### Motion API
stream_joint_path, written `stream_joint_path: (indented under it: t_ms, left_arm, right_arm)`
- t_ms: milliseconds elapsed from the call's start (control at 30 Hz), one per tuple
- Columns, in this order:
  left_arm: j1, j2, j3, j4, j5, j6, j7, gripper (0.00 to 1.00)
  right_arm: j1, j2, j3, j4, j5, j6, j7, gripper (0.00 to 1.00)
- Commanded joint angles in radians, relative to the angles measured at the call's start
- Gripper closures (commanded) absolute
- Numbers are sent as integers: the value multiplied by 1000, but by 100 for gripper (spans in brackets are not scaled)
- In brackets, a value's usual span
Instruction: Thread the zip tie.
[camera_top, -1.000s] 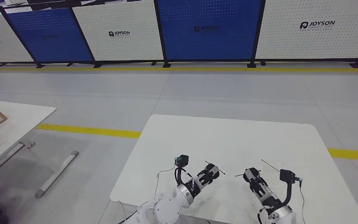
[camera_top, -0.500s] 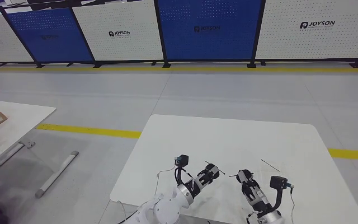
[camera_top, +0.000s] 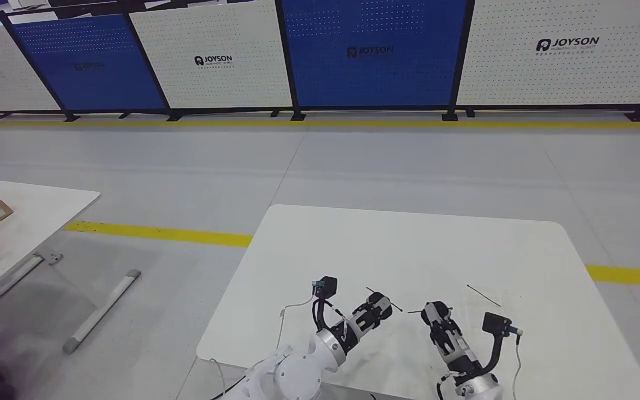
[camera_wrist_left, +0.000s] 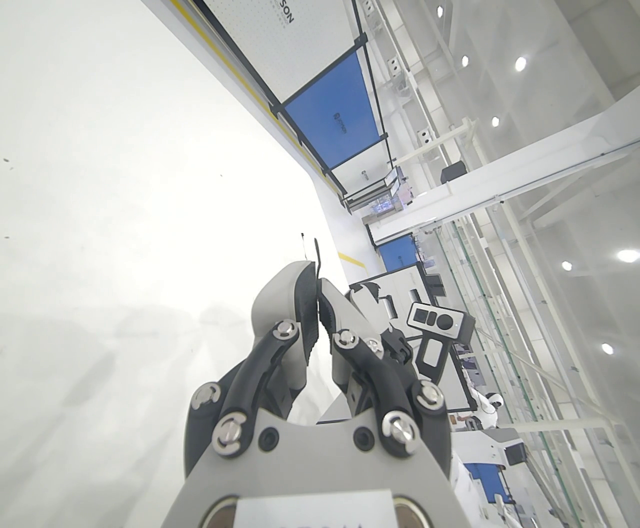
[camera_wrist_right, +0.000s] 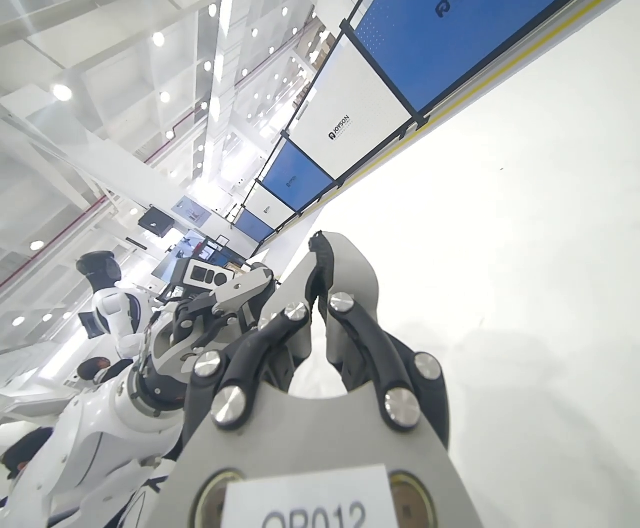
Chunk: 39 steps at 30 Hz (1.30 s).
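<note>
2 labels carry the writing on the robot itself. The left label (camera_wrist_left: 312, 507) is a white sticker at the base of the left gripper (camera_wrist_left: 318, 280), with its print cut off by the frame edge. The right label (camera_wrist_right: 310, 497) sits at the base of the right gripper (camera_wrist_right: 316, 250) and shows dark characters only in part. Beyond the table (camera_top: 400, 235), each of the blue and white pegboard panels (camera_top: 372, 50) bears a small printed logo around its middle.

Your zip tie (camera_wrist_left: 317, 252) is a thin, flat black strip. The left gripper is clenched on it: both pads meet with the strip between them, and a short end pokes out past the fingertips. From above you see it as a fine slanted dark line crossing that gripper's tip. 1 end points toward the far side of the table and the other toward the right arm, at the near part of the table.

The right gripper sits just beside it, also near the table's front edge, with its fingers pressed together. A short dark sliver (camera_top: 414, 312) juts from its tip toward the left gripper; you cannot tell what it is or whether it is clamped.

A second tie (camera_top: 483, 294), also a black strip, lies flat on the table beyond the right gripper, apart from both grippers.
</note>
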<state>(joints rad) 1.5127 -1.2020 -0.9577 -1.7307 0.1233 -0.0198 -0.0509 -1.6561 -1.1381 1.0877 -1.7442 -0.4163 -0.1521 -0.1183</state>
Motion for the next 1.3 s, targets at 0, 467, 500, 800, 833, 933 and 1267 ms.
stream_joint_path:
  t_ms: [0,467,500,800,833,933,1267]
  left_arm:
    - [0,0,0,0,0,0,0,100]
    - [0,0,0,0,0,0,0,100]
    - [0,0,0,0,0,0,0,100]
    - [0,0,0,0,0,0,0,100]
    - [0,0,0,0,0,0,0,100]
    - [0,0,0,0,0,0,0,100]
    - [0,0,0,0,0,0,0,100]
  right_arm:
    - [0,0,0,0,-1,0,1,100]
    - [-3,-3,27,7,76,-50,58,100]
    - [-3,-3,27,7,76,-50,58,100]
    - [-2,-4,27,7,76,-47,58,100]
    - [0,-5,26,7,73,-41,56,100]
    - [8,-11,17,7,59,-19,43,100]
    - [23,-25,-2,25,49,-8,33,100]
